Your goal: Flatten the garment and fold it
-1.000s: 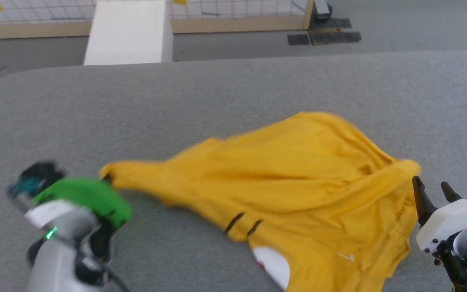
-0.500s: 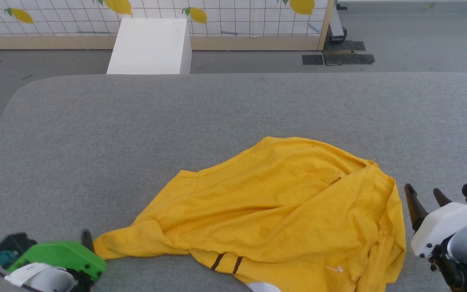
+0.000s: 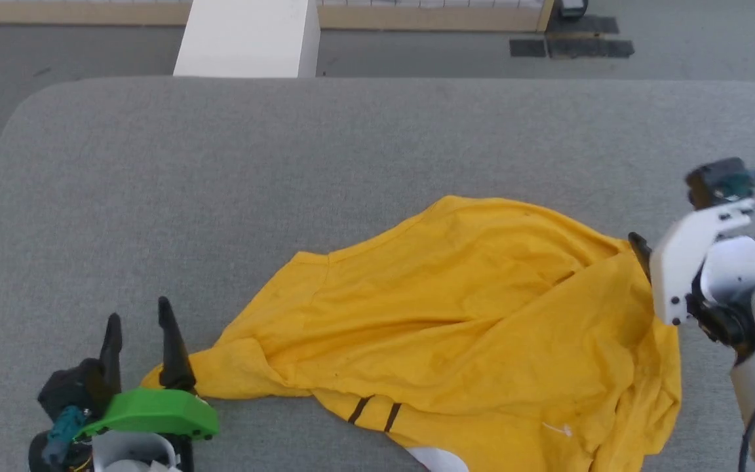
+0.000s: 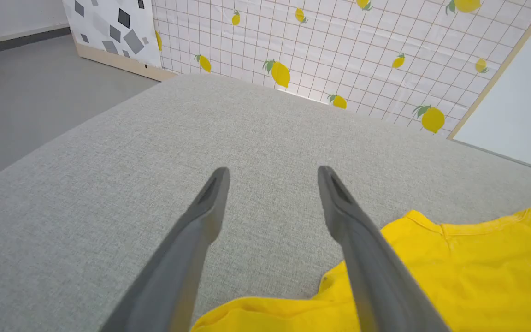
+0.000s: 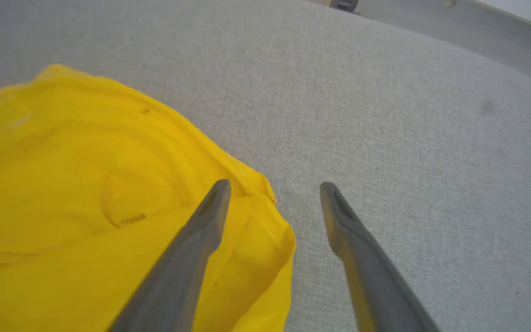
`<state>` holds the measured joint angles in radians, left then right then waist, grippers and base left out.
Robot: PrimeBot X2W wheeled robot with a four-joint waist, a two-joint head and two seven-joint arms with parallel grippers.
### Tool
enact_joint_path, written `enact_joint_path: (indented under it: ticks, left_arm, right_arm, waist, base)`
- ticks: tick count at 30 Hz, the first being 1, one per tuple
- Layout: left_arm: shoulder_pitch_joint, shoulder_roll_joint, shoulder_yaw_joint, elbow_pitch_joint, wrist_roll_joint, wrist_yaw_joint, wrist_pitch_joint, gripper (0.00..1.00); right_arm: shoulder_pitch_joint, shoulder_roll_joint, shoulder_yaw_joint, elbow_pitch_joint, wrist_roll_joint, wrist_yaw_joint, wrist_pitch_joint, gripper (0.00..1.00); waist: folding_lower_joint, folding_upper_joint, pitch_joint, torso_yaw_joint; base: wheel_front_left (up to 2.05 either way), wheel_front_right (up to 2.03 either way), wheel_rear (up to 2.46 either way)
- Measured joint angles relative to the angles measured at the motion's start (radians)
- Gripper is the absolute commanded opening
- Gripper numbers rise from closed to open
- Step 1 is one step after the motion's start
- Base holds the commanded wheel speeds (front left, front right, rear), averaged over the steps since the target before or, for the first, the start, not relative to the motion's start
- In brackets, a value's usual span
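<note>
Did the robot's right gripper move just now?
Yes. The right gripper went forward and left, reaching the yellow T-shirt's right edge, nearer the table's far edge.

Left fingers (image 3: 170, 341) spread wide, pointing forward, right fingers (image 5: 201, 230) spread wide, pale wrist (image 3: 692, 262) angled inward
</note>
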<state>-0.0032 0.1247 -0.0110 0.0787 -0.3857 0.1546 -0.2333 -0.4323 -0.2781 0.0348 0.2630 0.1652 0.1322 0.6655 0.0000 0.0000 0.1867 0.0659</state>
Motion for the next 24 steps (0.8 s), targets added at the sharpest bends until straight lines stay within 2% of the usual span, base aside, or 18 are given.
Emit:
enact_joint_path:
  ticks: [8, 14, 16, 17, 18, 24]
  left_arm:
    - [-0.046, -0.037, -0.002, -0.013, 0.002, 0.0, -0.019, 1.0]
    - [-0.06, -0.048, -0.002, -0.022, 0.004, 0.0, -0.021, 1.0]
    - [-0.06, -0.052, 0.001, -0.025, 0.007, 0.0, -0.021, 1.0]
    - [-0.06, -0.053, 0.002, -0.025, 0.007, 0.0, -0.021, 1.0]
    - [-0.059, -0.054, 0.003, -0.025, 0.007, 0.0, -0.021, 1.0]
    - [-0.063, -0.047, 0.0, -0.035, 0.007, -0.004, 0.0, 1.0]
  right_arm:
    - [-0.172, -0.104, 0.22, 0.136, -0.033, 0.0, 0.126, 1.0]
    - [-0.218, -0.164, 0.36, 0.19, 0.025, 0.0, 0.215, 1.0]
    - [-0.231, -0.179, 0.375, 0.194, 0.061, 0.0, 0.244, 1.0]
    - [-0.237, -0.182, 0.374, 0.195, 0.084, 0.0, 0.255, 0.24]
    - [-0.24, -0.186, 0.372, 0.194, 0.099, 0.0, 0.255, 0.0]
    - [-0.243, -0.157, 0.255, 0.182, 0.161, 0.0, 0.16, 0.0]
  waist:
    - [0.0001, 0.0, 0.081, 0.042]
    - [0.0, 0.0, 0.123, 0.083]
    - [0.0, 0.0, 0.13, 0.092]
    - [0.0, 0.0, 0.132, 0.096]
    - [0.0, 0.0, 0.134, 0.097]
    - [0.0001, 0.0, 0.12, 0.088]
  base:
    - [0.0, 0.0, 0.0]
    - [0.0, 0.0, 0.0]
    - [0.0, 0.0, 0.0]
    - [0.0, 0.0, 0.0]
    - [0.0, 0.0, 0.0]
    - [0.0, 0.0, 0.0]
